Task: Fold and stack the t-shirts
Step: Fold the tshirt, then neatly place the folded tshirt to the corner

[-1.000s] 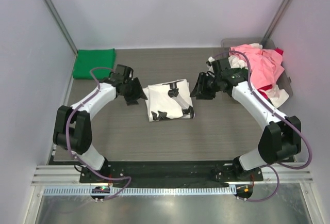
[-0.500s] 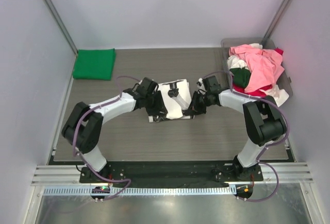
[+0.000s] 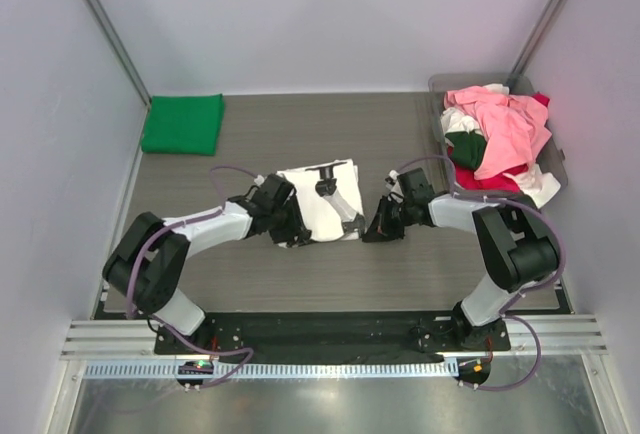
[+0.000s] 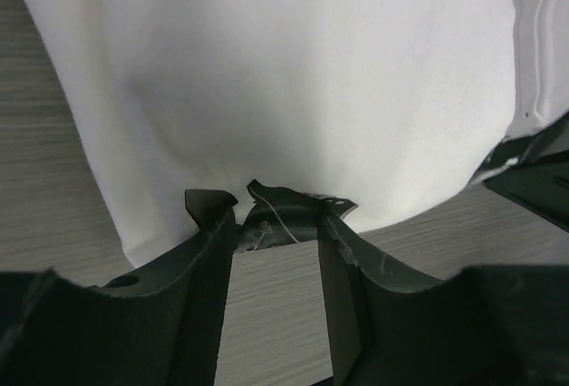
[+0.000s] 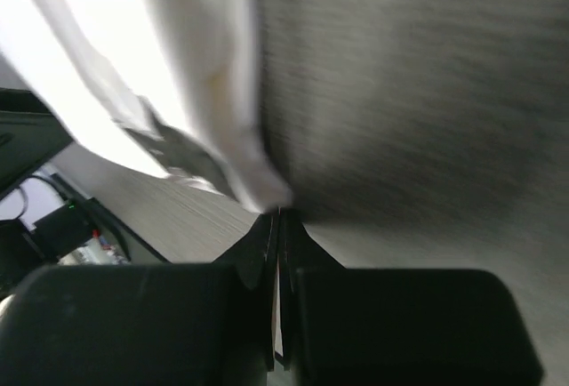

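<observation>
The table [image 3: 330, 274] has bare room in front of and behind the white shirt [image 3: 318, 192], which lies folded near its middle. Walls close in the left, right and back edges. A folded green shirt [image 3: 183, 123] sits well apart in the far left corner. At the far right, a tray [image 3: 440, 84] holds a heap of shirts [image 3: 500, 129].

The left gripper [image 3: 287, 224] meets the white shirt's near left edge. Its fingers [image 4: 209, 217] stand half apart with the black-printed hem at their tips; they do not pinch it. The right gripper [image 3: 376, 229] lies low just right of the shirt, its fingers [image 5: 262, 244] pressed together, with a white corner reaching their tips.
</observation>
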